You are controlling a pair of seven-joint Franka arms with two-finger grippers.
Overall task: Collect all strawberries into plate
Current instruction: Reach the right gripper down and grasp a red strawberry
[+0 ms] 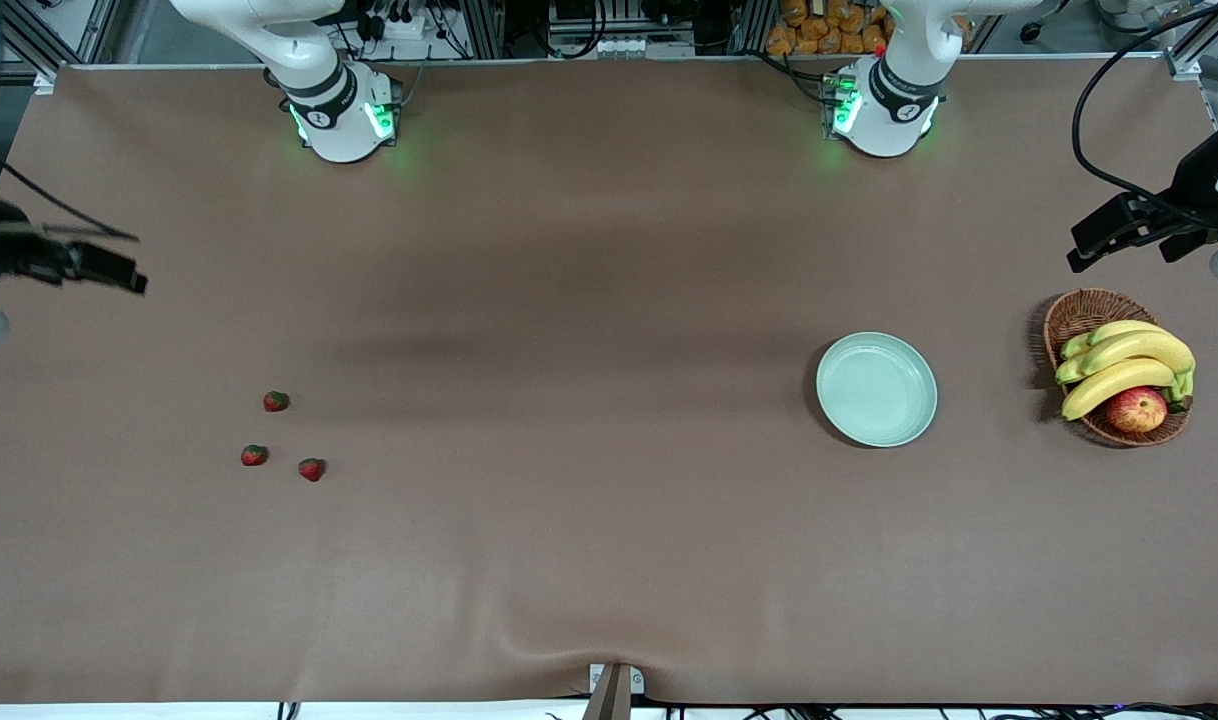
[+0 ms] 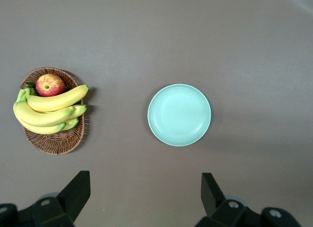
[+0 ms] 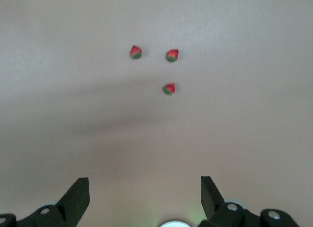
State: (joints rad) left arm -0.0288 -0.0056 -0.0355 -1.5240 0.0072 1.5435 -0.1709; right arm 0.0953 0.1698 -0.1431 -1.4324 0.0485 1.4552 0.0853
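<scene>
Only in the right wrist view: three strawberries [image 3: 169,88] close together on the brown table [image 3: 244,139], well ahead of the right gripper [image 3: 145,195], jaws wide and holding nothing. Only in the left wrist view: mint-green plate [image 2: 179,115] bare, ahead of the left gripper [image 2: 145,193], jaws wide too, wicker basket [image 2: 56,139] with bananas [image 2: 46,112] and apple [image 2: 50,85] beside it.

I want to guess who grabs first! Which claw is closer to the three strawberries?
Right. The right claw hangs open near the strawberries; the left claw hangs open above the fruit basket, past the plate.
</scene>
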